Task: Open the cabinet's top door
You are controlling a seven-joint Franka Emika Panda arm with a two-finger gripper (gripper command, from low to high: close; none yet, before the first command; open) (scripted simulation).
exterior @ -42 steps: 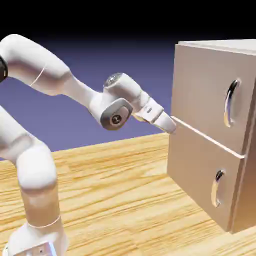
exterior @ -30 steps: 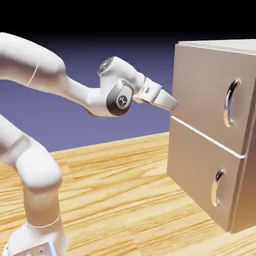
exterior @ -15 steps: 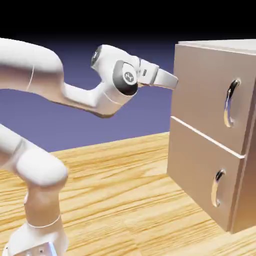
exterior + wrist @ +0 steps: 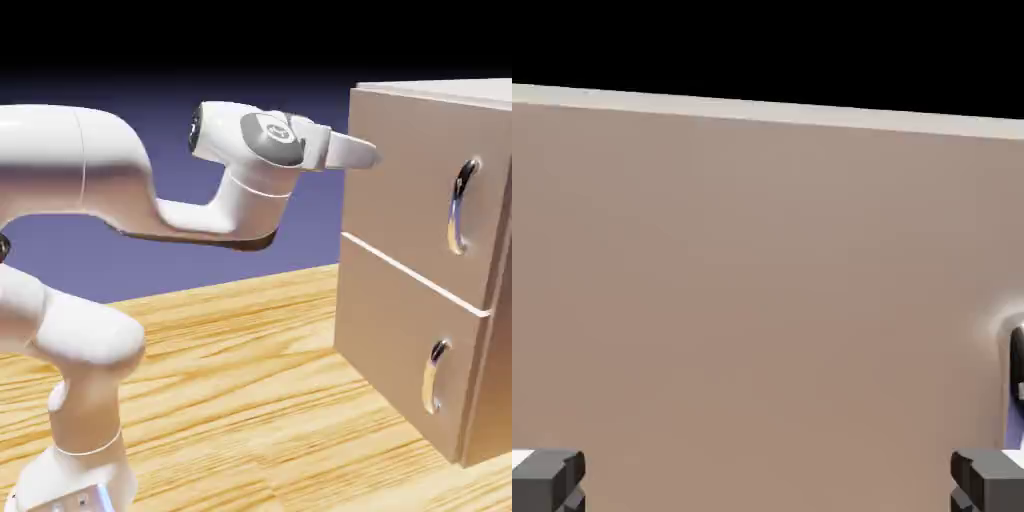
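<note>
The beige cabinet (image 4: 450, 92) stands at the exterior view's right. Its top door (image 4: 400, 190) is closed, with a vertical curved silver handle (image 4: 461, 205) near its right side. My gripper (image 4: 368, 155) points level at the door's upper part, close to the edge away from the handle; whether it touches is unclear. In the hand view the door (image 4: 762, 280) fills the picture, and the handle (image 4: 1015, 385) peeks in at the right edge. The gripper (image 4: 768, 485) is open, with its two grey fingertips (image 4: 547, 480) wide apart and nothing between them.
Below the top door sits the shorter lower panel (image 4: 395, 345) with its own silver handle (image 4: 433, 377), also closed. The cabinet rests on a wooden table (image 4: 250, 380). My arm's white links arch in from the exterior view's left.
The hand has climbed from the seam between the two panels to the top door's upper part and levelled out, moving a little closer to the door. The jaws stayed wide apart.
</note>
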